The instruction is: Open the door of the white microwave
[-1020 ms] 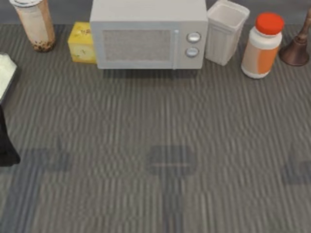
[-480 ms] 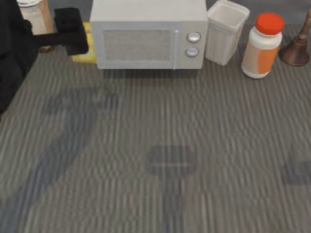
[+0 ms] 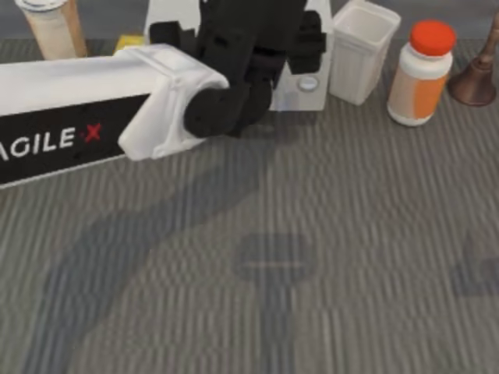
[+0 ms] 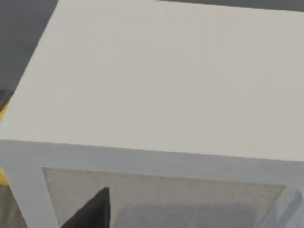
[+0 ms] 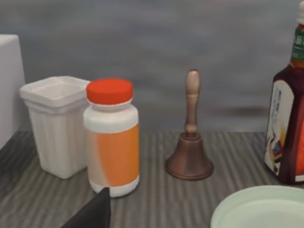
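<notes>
Reaching left gripper (image 3: 257,47) over white microwave (image 4: 166,80), door (image 4: 161,199) flush shut

A grey ribbed table (image 3: 327,234) is seen, on which the white microwave (image 3: 312,70), a white square tub (image 3: 360,48), an orange-capped bottle (image 3: 421,70), a bronze bell (image 3: 475,78), a yellow block (image 3: 129,40) and a tall jar (image 3: 53,27) are set along the far edge.

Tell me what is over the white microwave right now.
The left arm reaches across the white microwave, its black wrist covering most of the door. The pincer is in view.
</notes>
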